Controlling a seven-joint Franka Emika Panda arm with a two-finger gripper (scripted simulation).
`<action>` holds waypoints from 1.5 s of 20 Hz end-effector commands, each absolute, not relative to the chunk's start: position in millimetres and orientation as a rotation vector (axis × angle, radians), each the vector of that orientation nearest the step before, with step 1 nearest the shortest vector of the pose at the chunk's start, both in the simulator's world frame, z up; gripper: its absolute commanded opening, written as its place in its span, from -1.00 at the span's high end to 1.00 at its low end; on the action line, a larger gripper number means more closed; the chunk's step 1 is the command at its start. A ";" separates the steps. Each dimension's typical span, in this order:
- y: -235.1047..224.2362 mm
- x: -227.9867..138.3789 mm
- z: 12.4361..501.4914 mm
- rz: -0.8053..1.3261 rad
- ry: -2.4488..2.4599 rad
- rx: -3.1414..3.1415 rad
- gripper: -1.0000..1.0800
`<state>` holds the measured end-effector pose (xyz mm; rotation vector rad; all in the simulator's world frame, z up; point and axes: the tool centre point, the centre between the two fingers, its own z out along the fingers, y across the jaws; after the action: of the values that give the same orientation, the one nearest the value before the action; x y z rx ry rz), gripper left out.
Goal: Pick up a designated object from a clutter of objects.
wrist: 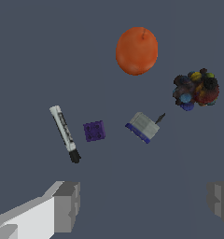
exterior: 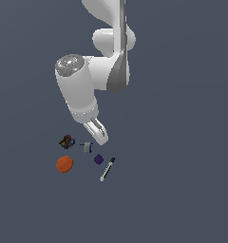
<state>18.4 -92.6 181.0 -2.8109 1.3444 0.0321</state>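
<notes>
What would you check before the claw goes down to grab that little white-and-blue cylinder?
1. Gripper open: ok, fingers wide apart.
2. Gripper empty: ok.
3. White-blue cylinder in view: ok, it lies free.
4. Room around it: ok, purple cube and dark multicoloured lump lie apart from it.
5. Gripper centred over it: cannot tell; in the exterior view the fingertips sit just beside it.

Cylinder [exterior: 87,147] just beside the fingers [exterior: 100,136], on exterior view's left; lump [exterior: 66,141] further left. Cube [exterior: 98,159], pen [exterior: 107,169], disc [exterior: 64,164] lie below, apart.
</notes>
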 end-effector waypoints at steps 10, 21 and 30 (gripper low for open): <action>-123.3 16.4 114.5 0.024 1.865 -2.505 -0.92; -145.7 8.6 71.6 0.006 2.178 -2.259 -0.92; -150.4 6.3 63.2 0.001 2.236 -2.207 -0.92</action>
<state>6.1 -150.4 63.0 -2.2070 2.2363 0.0019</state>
